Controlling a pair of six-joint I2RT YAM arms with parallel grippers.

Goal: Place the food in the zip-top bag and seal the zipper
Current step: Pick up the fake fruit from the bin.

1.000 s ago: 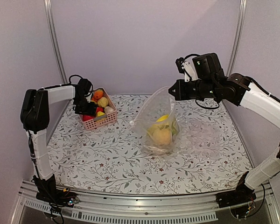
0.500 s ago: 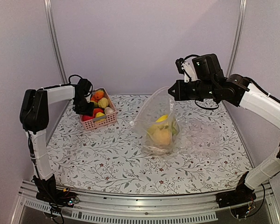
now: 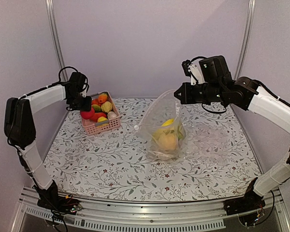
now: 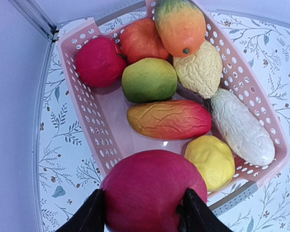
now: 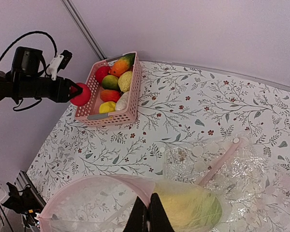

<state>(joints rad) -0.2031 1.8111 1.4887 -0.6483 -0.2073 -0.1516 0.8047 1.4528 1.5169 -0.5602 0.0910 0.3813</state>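
Red toy fruit (image 4: 152,188) pinched between left gripper (image 4: 145,215) fingers, basket (image 4: 87,130) just beyond. Right gripper (image 5: 148,215) fingers pinch the zip-top bag (image 3: 157,118) rim.

Pale lilac walls (image 3: 150,43), leaf-patterned table (image 3: 111,166), metal posts (image 3: 55,43)

Soft, even light is coming down from overhead, leaving only faint shadows beside the pink basket (image 3: 104,128) and under the zip-top bag (image 3: 157,113). Its clear plastic is catching small glints. Up close, the red fruit (image 4: 152,193) between the dark fingers (image 4: 89,217) is looking slightly soft, and the desk (image 5: 183,111) edge is bowing in the right wrist view.
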